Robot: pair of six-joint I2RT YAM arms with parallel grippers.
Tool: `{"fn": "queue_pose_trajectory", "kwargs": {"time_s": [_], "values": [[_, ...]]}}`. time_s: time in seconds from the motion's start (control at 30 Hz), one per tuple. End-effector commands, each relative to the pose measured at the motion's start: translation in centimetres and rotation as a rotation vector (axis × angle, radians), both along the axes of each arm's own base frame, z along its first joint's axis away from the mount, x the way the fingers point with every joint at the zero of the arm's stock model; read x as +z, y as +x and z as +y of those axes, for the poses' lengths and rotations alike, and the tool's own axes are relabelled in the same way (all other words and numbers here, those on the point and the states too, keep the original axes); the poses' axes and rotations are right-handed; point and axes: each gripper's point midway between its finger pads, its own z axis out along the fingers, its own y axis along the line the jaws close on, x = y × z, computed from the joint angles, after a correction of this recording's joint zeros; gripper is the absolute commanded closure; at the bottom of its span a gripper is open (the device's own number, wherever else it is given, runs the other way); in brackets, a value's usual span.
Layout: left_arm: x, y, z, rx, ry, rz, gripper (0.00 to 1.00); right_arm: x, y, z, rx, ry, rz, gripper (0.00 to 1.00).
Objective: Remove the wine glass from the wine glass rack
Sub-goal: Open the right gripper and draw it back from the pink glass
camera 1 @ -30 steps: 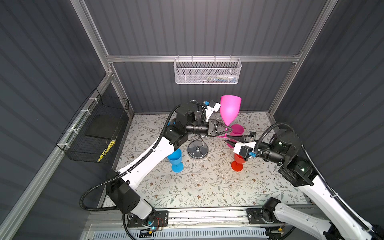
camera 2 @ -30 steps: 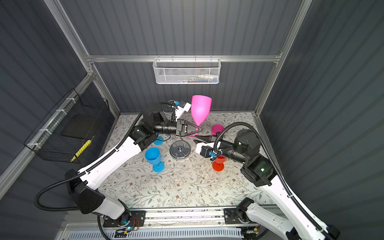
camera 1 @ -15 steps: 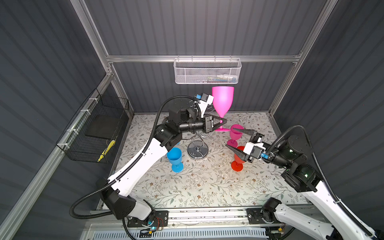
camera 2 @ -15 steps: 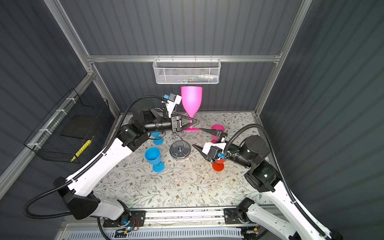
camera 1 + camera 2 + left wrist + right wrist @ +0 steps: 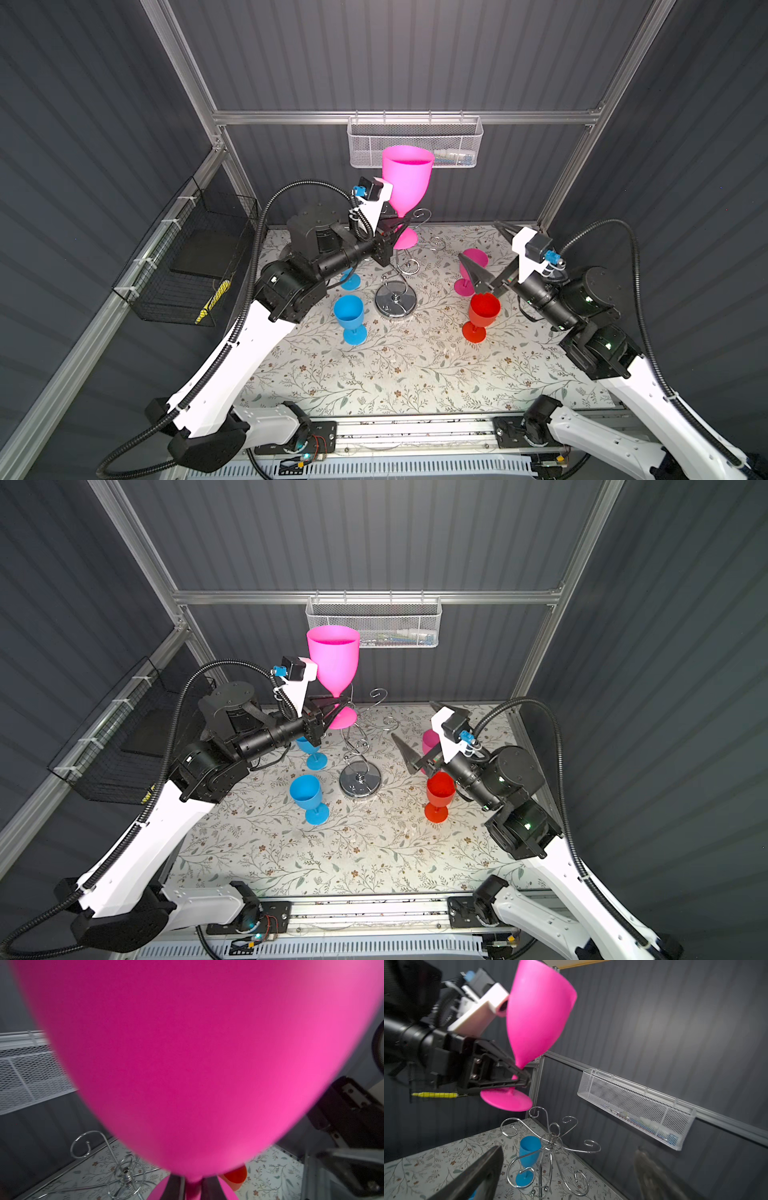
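Note:
The pink wine glass is upright in the air, clear of the wine glass rack. My left gripper is shut on its stem, between bowl and foot. Its bowl fills the left wrist view, with the left gripper pinching the stem below it. The chrome wine glass rack stands mid-table, just below the glass's foot, with nothing hanging on the arms that show. My right gripper is wide open and empty, right of the rack.
Two blue glasses stand left of the rack. A red glass and a small pink one stand under the right gripper. A white mesh basket hangs on the back wall, a black wire basket on the left wall.
The right gripper opened and drew back to the right, away from the pink glass. The left gripper carried the glass up and to the left, now upright.

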Motion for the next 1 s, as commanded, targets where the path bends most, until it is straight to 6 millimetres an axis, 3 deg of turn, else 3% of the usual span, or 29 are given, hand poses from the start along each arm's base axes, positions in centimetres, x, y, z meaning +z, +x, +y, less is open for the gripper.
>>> {"fn": "queue_pose_trajectory", "kwargs": {"time_s": [0.0, 0.2, 0.37, 0.5, 0.67, 0.8, 0.97], "values": [[-0.6, 0.3, 1.7, 0.061, 0.200, -0.149, 1.00, 0.5, 1.9, -2.2, -0.106, 0.170, 0.235, 0.01], [-3.2, 1.0, 2.7, 0.100, 0.435, -0.272, 1.00, -1.0, 2.3, 0.0, 0.066, 0.199, 0.431, 0.02], [-4.6, 1.2, 3.4, 0.135, 0.596, -0.367, 1.00, -1.5, 3.4, 0.0, 0.209, 0.352, 0.635, 0.28], [-5.8, 1.2, 3.3, 0.131, 0.719, -0.429, 1.00, -1.8, 3.8, 0.7, 0.286, 0.392, 0.720, 0.40], [-7.4, 1.4, 2.6, 0.120, 0.853, -0.488, 1.00, -2.2, 3.6, 1.8, 0.361, 0.395, 0.791, 0.46], [-8.3, 1.5, 1.8, 0.111, 0.925, -0.525, 1.00, -3.6, 4.4, 2.7, 0.377, 0.389, 0.871, 0.49], [-8.6, 1.8, 1.5, 0.125, 0.974, -0.553, 1.00, -4.0, 4.2, 3.3, 0.428, 0.401, 0.915, 0.56]]}}
